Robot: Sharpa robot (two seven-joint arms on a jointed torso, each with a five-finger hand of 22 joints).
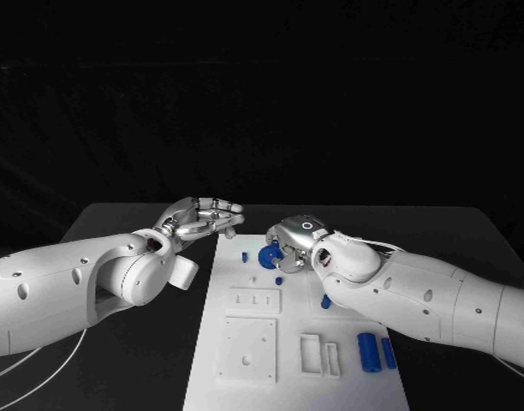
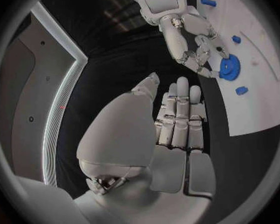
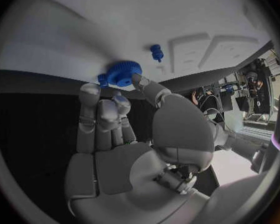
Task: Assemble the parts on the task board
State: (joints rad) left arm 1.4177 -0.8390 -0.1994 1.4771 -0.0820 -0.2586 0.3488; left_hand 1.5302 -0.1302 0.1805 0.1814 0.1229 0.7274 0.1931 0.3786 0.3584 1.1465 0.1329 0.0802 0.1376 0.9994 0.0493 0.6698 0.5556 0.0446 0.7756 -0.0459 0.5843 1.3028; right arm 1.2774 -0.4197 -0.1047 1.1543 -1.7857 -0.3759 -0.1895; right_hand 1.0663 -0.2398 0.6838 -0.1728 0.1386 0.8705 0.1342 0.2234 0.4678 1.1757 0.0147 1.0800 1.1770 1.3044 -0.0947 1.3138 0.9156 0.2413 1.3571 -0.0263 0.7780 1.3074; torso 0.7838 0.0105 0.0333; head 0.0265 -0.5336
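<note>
Letting go of a small blue toothed plastic gear (image 3: pixel 122 72) at the fingers (image 3: pixel 143 83) of the right hand (image 1: pixel 301 242), low over the white task board's (image 1: pixel 348 390) far end, flat face toward the plate. Hovering nearby, off the board's far left corner above the black bench (image 1: pixel 127 223): left hand (image 1: pixel 200 218), holding nothing, fingers loosely extended.
</note>
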